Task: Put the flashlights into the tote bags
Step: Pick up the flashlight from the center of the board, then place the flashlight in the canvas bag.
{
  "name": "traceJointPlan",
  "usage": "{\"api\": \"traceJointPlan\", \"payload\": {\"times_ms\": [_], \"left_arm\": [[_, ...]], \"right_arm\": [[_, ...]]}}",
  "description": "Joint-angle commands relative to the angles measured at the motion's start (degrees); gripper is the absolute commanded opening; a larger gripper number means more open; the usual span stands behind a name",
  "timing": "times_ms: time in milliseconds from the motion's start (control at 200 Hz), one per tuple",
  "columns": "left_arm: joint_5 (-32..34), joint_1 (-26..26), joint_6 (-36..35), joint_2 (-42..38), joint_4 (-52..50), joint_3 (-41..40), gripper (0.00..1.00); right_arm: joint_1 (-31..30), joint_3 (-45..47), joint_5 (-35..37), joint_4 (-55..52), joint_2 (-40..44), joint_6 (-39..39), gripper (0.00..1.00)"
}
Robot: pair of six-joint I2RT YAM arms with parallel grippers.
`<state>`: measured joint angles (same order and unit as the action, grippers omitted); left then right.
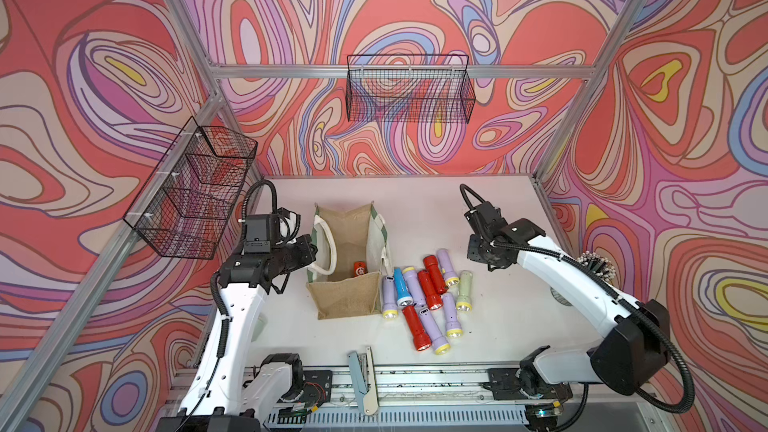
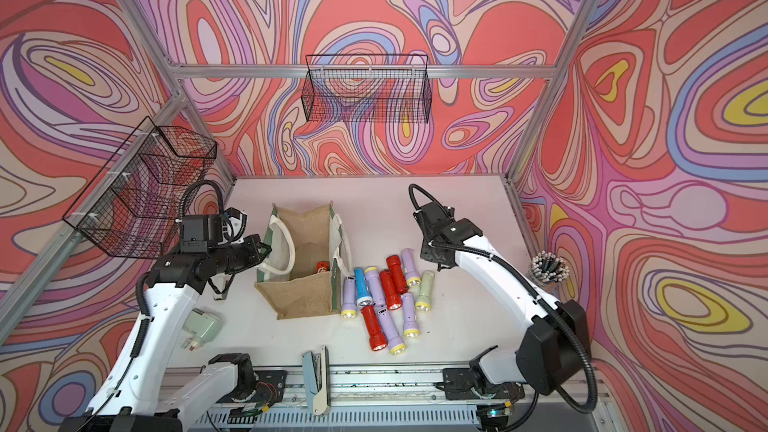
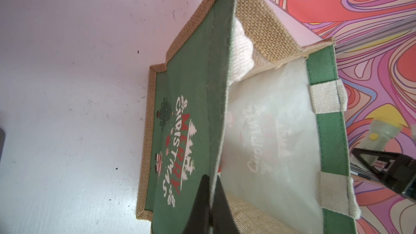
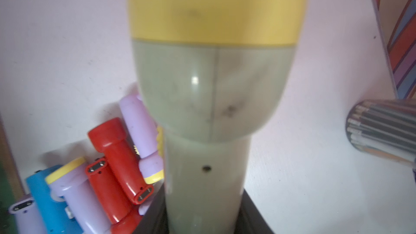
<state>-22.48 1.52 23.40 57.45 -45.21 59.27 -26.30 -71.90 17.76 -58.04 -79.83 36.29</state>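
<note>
Ten flashlights (image 1: 428, 289) outside: we see them heaped on the surface (image 1: 498, 222) just beside the tote bag (image 1: 345, 297), under the likely carry path; a low pass could scatter them.
In the bag: one orange-red flashlight (image 1: 359, 268) lies on the bottom.
Right gripper (image 4: 206, 219): its fingers (image 4: 151, 219) pinch a pale green flashlight (image 4: 211, 86) near the tail, with the broad head sticking out; we judge it could pivot or slip.
Left gripper (image 3: 212, 199): its fingers are pressed together on the bag's green side panel (image 3: 198, 86), holding the mouth open; if that pinch slides, the wall may fold in.
Handle (image 1: 328, 251): it droops into the mouth, where we think a dropped flashlight might snag.
</note>
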Motion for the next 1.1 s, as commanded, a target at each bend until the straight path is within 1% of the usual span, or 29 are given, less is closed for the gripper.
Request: {"api": "traceJointPlan", "payload": {"times_ms": [0,45,170,295,466,631,756,816,836,956,1097], "left_arm": [[-0.26,0.24,0.36,-1.19,0.1,0.19,0.0],[-0.85,0.24,1.04,-1.37,0.93,0.1,0.0],[-2.22,0.24,2.77,-2.24,3.67,-0.88,0.0],[-1.27,0.24,2.49,-2.04,3.92,-1.64,0.0],[-2.7,0.25,2.68,-1.64,4.16,-2.14,0.0],[-3.27,0.26,3.38,-1.81,5.28,-2.92,0.0],[-3.43,0.24,3.56,-1.9,5.45,-2.56,0.0],[-3.77,0.28,3.5,-1.82,5.27,-2.4,0.0],[-3.84,0.24,3.49,-1.88,5.3,-2.4,0.0],[-3.4,0.24,3.91,-2.46,5.95,-3.25,0.0],[-2.99,0.25,4.64,-3.03,6.73,-3.72,0.0]], "right_arm": [[-0.22,-6.53,0.01,0.23,0.95,-2.56,0.11],[-0.48,-8.95,-1.33,1.31,0.56,-2.37,0.08],[-2.19,-12.51,-6.26,7.64,-0.45,-2.11,0.07],[-6.37,-14.23,-7.96,15.03,-2.32,-1.31,0.07],[-13.36,-18.68,-12.67,24.94,-8.26,-2.66,0.06],[-17.66,-27.99,-18.82,25.6,-16.56,-5.23,0.06],[-20.27,-33.72,-21.05,24.94,-20.94,-8.57,0.06],[-20.88,-35.27,-21.53,25.11,-21.35,-9.0,0.06],[-21.15,-35.69,-21.84,25.4,-23.18,-9.0,0.06],[-22.25,-36.21,-24.18,28.27,-25.39,-8.01,0.05],[-23.72,-38.27,-30.21,31.1,-30.24,-6.73,0.05]]}}
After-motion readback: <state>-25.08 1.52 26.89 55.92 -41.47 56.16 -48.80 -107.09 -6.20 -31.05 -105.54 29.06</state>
